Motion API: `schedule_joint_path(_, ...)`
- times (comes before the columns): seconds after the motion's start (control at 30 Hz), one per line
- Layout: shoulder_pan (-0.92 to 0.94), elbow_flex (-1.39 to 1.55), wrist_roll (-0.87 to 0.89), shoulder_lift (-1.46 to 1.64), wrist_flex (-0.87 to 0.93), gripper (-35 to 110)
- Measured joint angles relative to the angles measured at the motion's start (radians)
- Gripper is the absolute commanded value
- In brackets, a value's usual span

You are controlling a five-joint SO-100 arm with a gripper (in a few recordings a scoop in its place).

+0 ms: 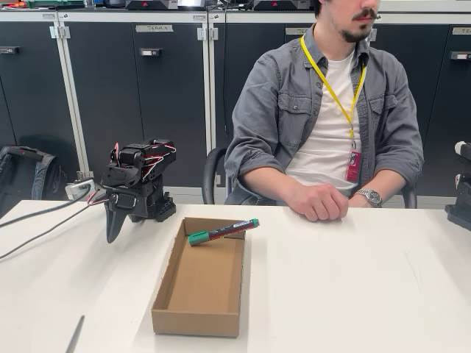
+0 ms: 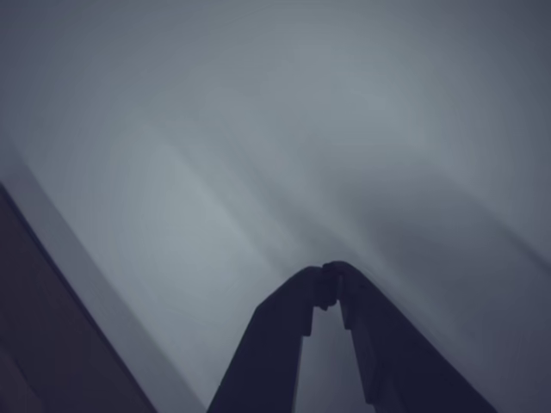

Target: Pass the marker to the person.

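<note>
Marker (image 1: 223, 232) lies across the box (image 1: 200, 294) rim, apart from the clenched, empty fingers (image 1: 112, 234).

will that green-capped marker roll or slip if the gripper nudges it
Probably. The marker looks round and smooth, so it may roll. It lies propped across the far rim of the cardboard tray, so a nudge could tip it inside. It looks rigid and light, easy for the shut gripper to lift.

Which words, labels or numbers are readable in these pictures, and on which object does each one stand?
None can be read with certainty.
Marker: red and white label, print too small.
Red badge on the person: too blurred.
Cabinet door labels: too small.
Wrist view: no text, just the shut gripper.
</note>
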Motion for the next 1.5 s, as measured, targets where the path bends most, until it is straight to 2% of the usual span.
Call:
schedule_joint_path(0.23, -0.127, -0.376, 0.233, -0.360, -0.225, -5)
schedule_joint_path(0.6, -0.272, -0.982, 0.535, -0.828, -0.327, -5)
schedule_joint_path(0.87, -0.405, -1.367, 0.782, -1.081, -0.321, -5)
schedule_joint_path(1.3, -0.555, -1.660, 1.195, -1.290, -0.336, -5)
schedule_joint_path(1.5, -0.615, -1.807, 1.350, -1.488, -0.187, -5)
